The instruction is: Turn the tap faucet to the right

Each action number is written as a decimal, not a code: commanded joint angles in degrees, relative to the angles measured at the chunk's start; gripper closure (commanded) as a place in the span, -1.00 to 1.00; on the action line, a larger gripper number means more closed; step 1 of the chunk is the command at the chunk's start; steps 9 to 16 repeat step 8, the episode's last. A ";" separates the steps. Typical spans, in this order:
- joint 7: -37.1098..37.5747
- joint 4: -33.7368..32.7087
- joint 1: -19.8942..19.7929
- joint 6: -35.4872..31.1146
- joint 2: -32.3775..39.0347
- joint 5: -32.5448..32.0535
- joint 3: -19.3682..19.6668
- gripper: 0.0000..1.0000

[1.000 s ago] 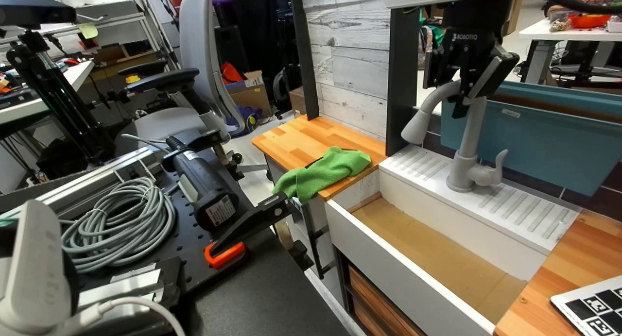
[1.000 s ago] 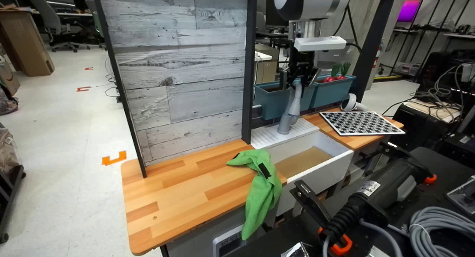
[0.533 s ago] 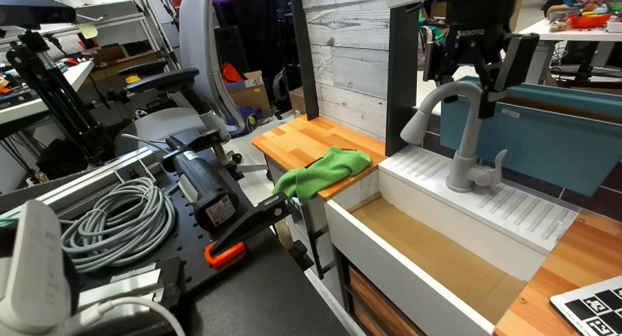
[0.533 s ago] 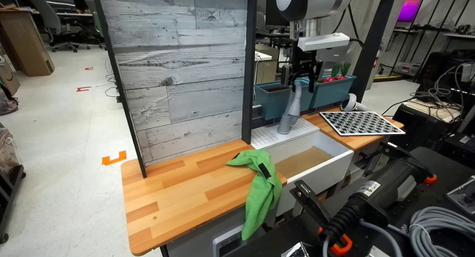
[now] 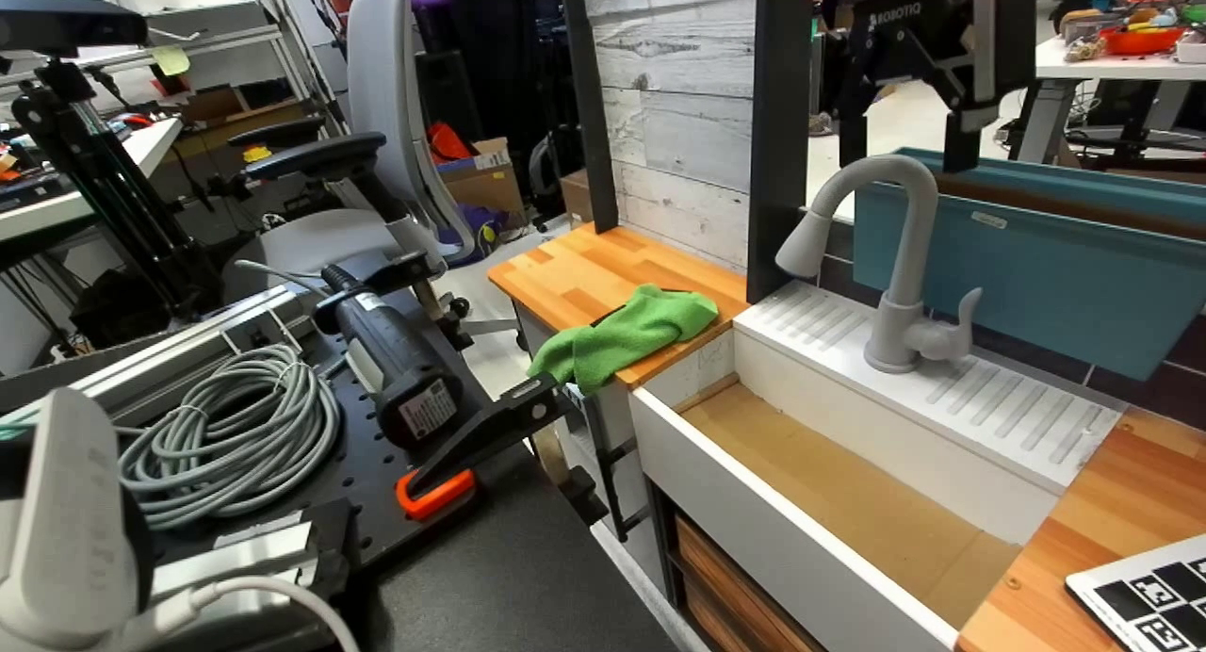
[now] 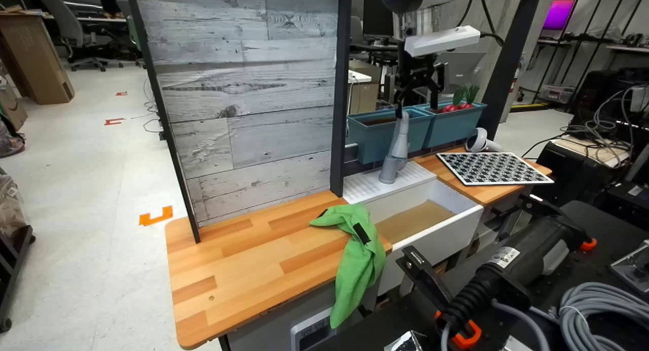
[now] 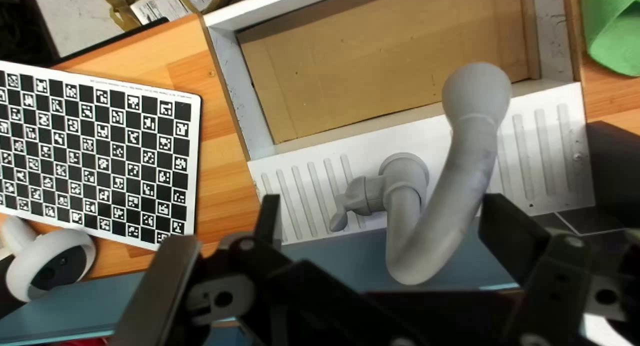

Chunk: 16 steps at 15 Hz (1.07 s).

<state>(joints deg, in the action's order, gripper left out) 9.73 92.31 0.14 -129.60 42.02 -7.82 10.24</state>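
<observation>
The tall grey tap faucet [image 5: 912,256], arched, its spout [image 5: 803,245] turned down, is seen below the gripper [image 5: 908,156], whose fingers [image 5: 962,146] are spread. Compared with a second ago, the gripper has been raised and widened.

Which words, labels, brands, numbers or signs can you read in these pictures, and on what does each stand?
"ROBOTIQ": on the black two-fingered gripper.
Too small: white label on the black cylindrical device.
Too blurred: pale sticker on the teal rectangular planter.
Too small: edge print on the flat black-and-white checkered board.
Nothing else is legible.
</observation>
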 commanded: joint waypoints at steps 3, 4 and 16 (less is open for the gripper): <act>0.32 4.81 -0.63 4.40 -6.98 -0.70 -0.85 -1.00; 0.33 6.31 -0.72 5.59 -9.09 -0.76 -0.93 -1.00; 0.35 9.00 -0.80 6.31 -11.76 -0.80 -1.01 -1.00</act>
